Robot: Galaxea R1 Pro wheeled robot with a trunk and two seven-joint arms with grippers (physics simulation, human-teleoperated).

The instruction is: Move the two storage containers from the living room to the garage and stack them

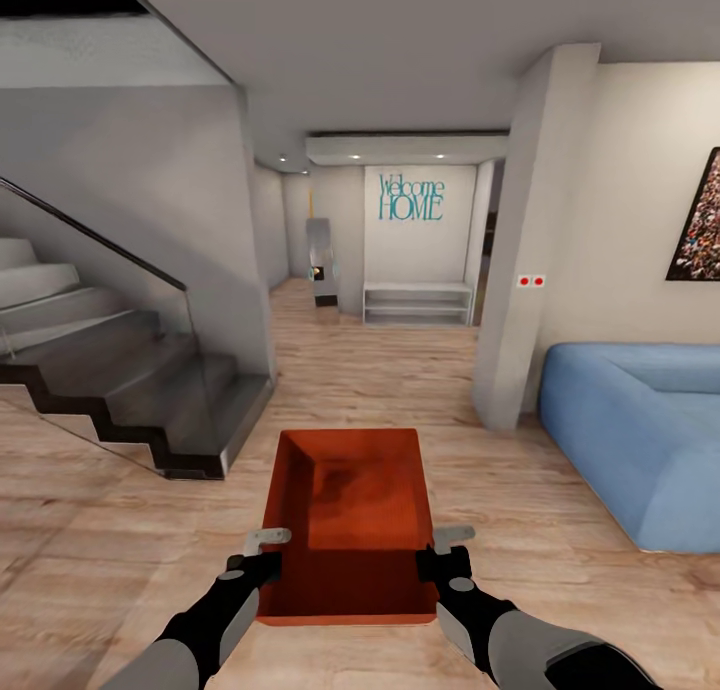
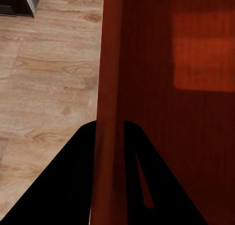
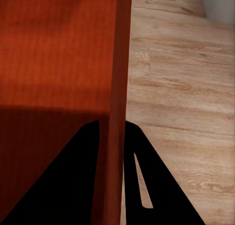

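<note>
An orange-red open storage container (image 1: pixel 352 520) hangs level in front of me above the light wood plank floor, held by both arms. My left gripper (image 1: pixel 268 553) is shut on its left wall, whose rim (image 2: pixel 108 88) runs between the dark fingers (image 2: pixel 73 181) in the left wrist view. On the opposite side, my right gripper (image 1: pixel 445 550) is shut on the right wall (image 3: pixel 119 88), one finger (image 3: pixel 83 176) inside the bin and one outside. The container holds nothing.
A dark staircase (image 1: pixel 130 370) with a glass rail rises at the left. A white pillar (image 1: pixel 530 240) and a blue sofa (image 1: pixel 640 430) stand at the right. Straight ahead a hallway runs to a white bench (image 1: pixel 418 303) under a "Welcome HOME" sign (image 1: pixel 410 198).
</note>
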